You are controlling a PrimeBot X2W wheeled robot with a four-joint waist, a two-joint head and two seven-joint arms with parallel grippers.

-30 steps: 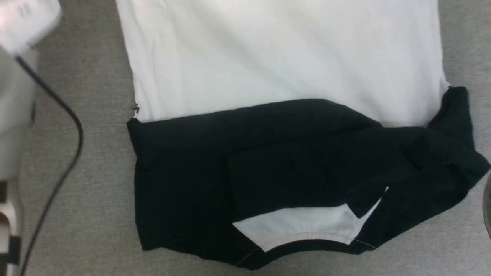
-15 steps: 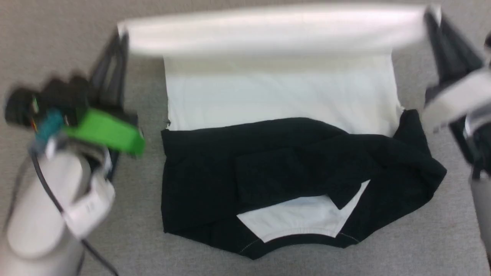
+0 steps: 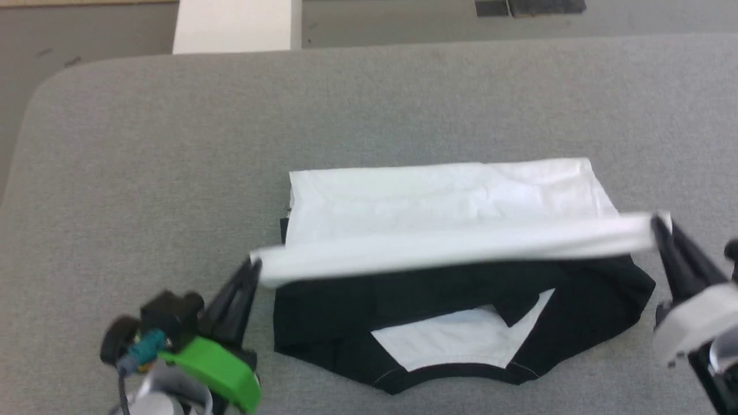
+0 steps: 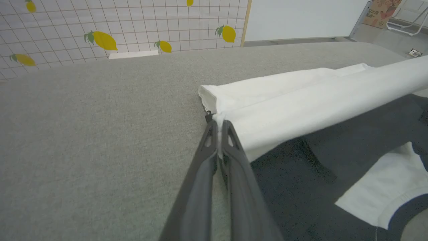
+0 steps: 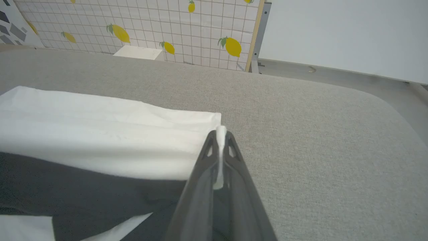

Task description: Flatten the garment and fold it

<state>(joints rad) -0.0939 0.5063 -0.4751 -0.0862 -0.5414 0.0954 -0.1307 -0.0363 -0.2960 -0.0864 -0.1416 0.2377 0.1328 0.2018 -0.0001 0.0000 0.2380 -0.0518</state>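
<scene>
The garment (image 3: 438, 196) lies on the grey table, white body folding over its black upper part (image 3: 323, 311), with the white neck inset (image 3: 455, 340) facing me. A raised white hem edge (image 3: 455, 248) stretches taut between both grippers above the black part. My left gripper (image 3: 253, 266) is shut on the hem's left corner (image 4: 219, 115). My right gripper (image 3: 656, 222) is shut on the hem's right corner (image 5: 220, 131). Both corners are pinched between the dark fingertips. In the left wrist view the black cloth (image 4: 334, 174) lies under the lifted white fold.
The grey padded table (image 3: 173, 173) has wide bare cloth to the left and beyond the garment. Its far edge (image 3: 403, 46) meets the floor, where a white box (image 3: 233, 26) stands. A tiled lemon-print wall (image 5: 150, 30) rises behind.
Both grippers have carried the white hem toward me, over the white body to the black part. The head camera has pulled back, so the whole picture has shifted.
</scene>
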